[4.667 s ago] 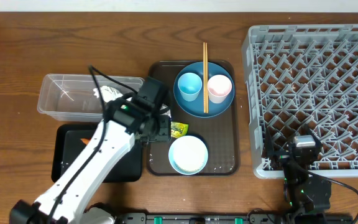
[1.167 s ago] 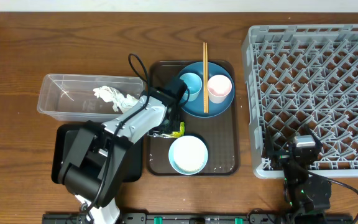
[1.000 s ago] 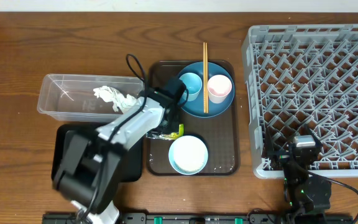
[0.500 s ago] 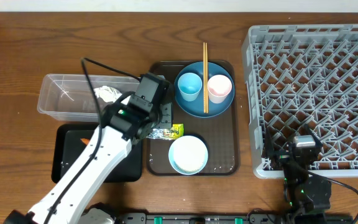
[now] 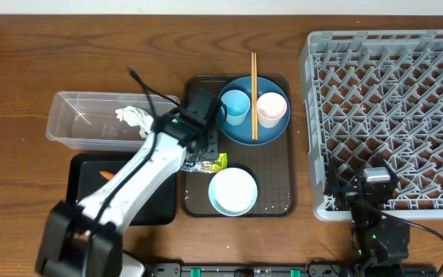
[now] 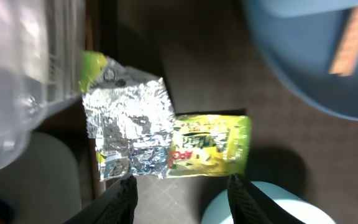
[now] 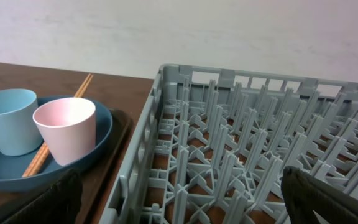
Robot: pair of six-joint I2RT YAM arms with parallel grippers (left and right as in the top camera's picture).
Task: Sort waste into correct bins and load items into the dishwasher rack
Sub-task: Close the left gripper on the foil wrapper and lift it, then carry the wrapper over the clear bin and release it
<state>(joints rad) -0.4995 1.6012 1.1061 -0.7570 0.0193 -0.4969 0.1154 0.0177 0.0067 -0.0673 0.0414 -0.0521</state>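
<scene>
— Where is the crumpled silver foil wrapper with the yellow-green label (image 6: 160, 140)?
— Just beyond the tips of my left gripper (image 6: 182, 190), lying flat on the brown serving tray (image 6: 219, 81).
— And your jaws?
— Spread apart, holding nothing.

left arm (image 5: 141, 173): white shell, black joints, thin black cable loop (image 5: 146, 86) | right arm (image 5: 375, 187): all black, green leds, black cable | left fingers (image 6: 122, 198): matte black
</scene>
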